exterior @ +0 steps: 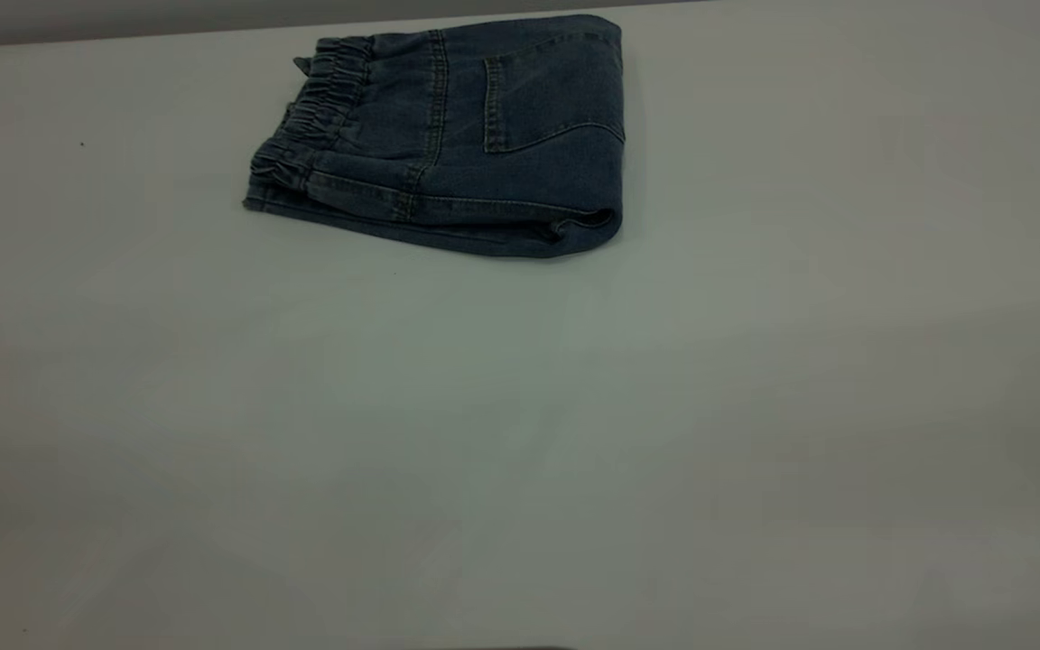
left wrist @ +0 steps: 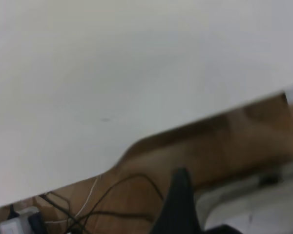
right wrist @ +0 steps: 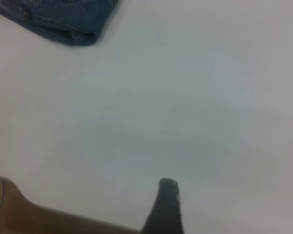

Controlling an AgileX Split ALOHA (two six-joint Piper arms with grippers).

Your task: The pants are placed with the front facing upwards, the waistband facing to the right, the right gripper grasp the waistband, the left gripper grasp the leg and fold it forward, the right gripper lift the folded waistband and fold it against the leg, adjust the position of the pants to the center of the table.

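Brown floor (left wrist: 244,141) visible below table edge, left wrist view. Thin black cables (left wrist: 132,183) loop across it; one white cable (left wrist: 90,195) alongside. White power strip or adapter (left wrist: 12,225) near the edge. Pale grey object (left wrist: 254,209), blurred, unidentifiable.

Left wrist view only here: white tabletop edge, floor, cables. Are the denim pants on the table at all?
Observer: Yes. The folded blue denim pants lie toward the far edge of the white table in the exterior view, left of centre.
Operator: Which side is up?
Observer: A square patch pocket faces up, and the gathered elastic waistband points to that view's left.
Operator: My black left tool is by the table edge. Is the right arm near the pants?
Observer: No. The right wrist view shows the black right tool over bare table near its edge, apart from the pants.
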